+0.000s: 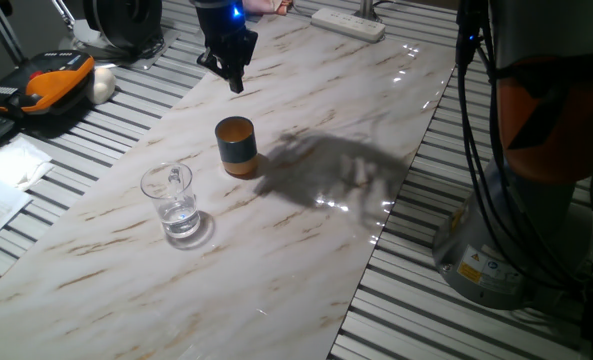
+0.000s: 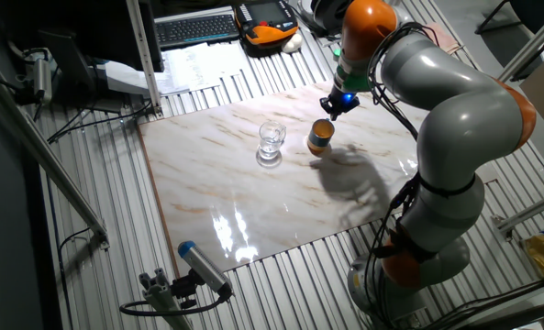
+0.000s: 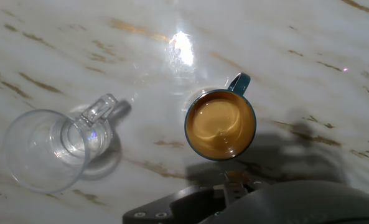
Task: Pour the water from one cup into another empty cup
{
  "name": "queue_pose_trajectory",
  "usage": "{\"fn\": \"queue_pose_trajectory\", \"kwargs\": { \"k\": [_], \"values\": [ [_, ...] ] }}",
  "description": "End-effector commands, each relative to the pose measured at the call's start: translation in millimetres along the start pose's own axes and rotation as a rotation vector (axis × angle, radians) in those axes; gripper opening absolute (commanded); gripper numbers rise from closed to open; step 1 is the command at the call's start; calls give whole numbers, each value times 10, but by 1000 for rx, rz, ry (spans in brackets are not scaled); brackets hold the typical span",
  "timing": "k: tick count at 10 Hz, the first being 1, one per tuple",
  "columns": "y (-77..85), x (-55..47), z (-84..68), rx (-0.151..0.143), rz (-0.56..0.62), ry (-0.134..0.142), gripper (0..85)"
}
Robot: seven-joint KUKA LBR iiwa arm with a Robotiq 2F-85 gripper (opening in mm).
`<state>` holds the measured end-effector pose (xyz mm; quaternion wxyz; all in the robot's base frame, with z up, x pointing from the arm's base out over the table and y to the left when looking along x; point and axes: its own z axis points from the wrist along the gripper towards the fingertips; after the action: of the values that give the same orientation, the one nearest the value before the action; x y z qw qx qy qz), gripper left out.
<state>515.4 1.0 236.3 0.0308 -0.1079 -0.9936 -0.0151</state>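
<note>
Two cups stand apart on the marble table (image 1: 306,250): the clear glass cup (image 1: 176,205) holding water (image 1: 181,222), and the blue-grey, orange-lined cup (image 1: 237,146). Above hangs the gripper (image 1: 234,78), empty; its fingers are shut. Glass risks slipping.

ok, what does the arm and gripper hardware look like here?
Bulky silver-grey arm with orange joint bands and black cables running down its base. The gripper is black, compact, tapering to two dark fingers, with a blue light glowing above it.
</note>
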Motion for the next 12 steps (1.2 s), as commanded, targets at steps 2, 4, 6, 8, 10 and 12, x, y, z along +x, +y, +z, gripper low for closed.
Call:
{"fn": "queue_pose_trajectory", "kwargs": {
  "k": [2,4,6,8,10,12],
  "values": [
    [1,1,-2,0,0,0,0],
    [7,3,-6,8,-2,-5,0],
    [13,4,-9,19,-6,-13,0],
    [25,6,-8,19,-6,-14,0],
    [53,6,-14,18,0,-14,0],
    [115,6,-29,22,9,-14,0]
  ]
}}
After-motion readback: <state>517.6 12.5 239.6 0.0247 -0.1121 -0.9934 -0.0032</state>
